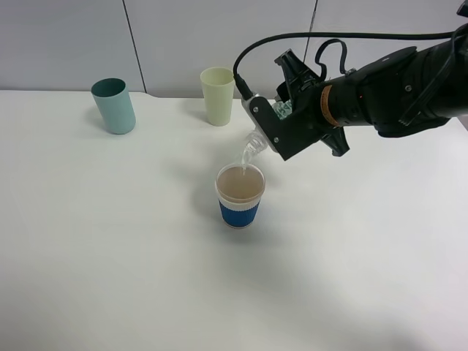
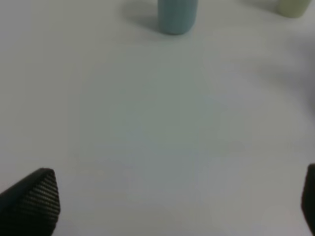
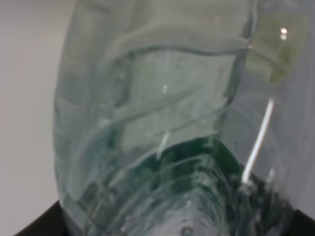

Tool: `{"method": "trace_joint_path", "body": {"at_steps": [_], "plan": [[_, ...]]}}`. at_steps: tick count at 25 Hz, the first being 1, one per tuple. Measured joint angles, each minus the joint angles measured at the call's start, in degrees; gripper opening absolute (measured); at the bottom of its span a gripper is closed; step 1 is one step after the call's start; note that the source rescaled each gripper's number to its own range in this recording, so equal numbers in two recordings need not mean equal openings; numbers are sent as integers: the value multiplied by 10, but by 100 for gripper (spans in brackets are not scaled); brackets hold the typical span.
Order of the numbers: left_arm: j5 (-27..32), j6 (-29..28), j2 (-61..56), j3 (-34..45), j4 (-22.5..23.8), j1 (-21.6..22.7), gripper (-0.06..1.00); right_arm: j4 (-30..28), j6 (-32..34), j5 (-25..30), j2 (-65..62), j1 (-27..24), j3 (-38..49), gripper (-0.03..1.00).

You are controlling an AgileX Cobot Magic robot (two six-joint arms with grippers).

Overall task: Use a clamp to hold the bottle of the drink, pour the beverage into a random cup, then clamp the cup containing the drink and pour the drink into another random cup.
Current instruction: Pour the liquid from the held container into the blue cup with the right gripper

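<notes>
My right gripper (image 1: pixel 284 110) is shut on the bottle of the drink (image 1: pixel 255 142), which is tilted mouth-down towards the left. A thin stream of the beverage (image 1: pixel 243 159) falls from its neck into the blue-sleeved paper cup (image 1: pixel 240 196) standing mid-table directly below. The clear bottle (image 3: pixel 162 123) with its green label fills the right wrist view. Behind, near the back edge, the pale yellow-green tumbler (image 1: pixel 218 96) stands upright. My left gripper (image 2: pixel 174 201) is open over bare table with nothing between its fingertips (image 2: pixel 37 196); it does not show in the exterior high view.
A teal tumbler (image 1: pixel 114 106) stands at the back left, also in the left wrist view as the teal tumbler (image 2: pixel 176 14) beside the yellow-green tumbler (image 2: pixel 295 7). The white table (image 1: pixel 110 256) meets a grey wall behind.
</notes>
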Motion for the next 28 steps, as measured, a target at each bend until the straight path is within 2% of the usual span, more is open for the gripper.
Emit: {"method": "trace_joint_path", "body": {"at_steps": [15,22,28], "plan": [[0,0,0,0,0,0,100,0,-32,1,0,0,0,0],[0,0,0,0,0,0,100,0,-92,2,0,0,0,0],[0,0,0,0,0,0,100,0,-103,5,0,0,0,0]]}}
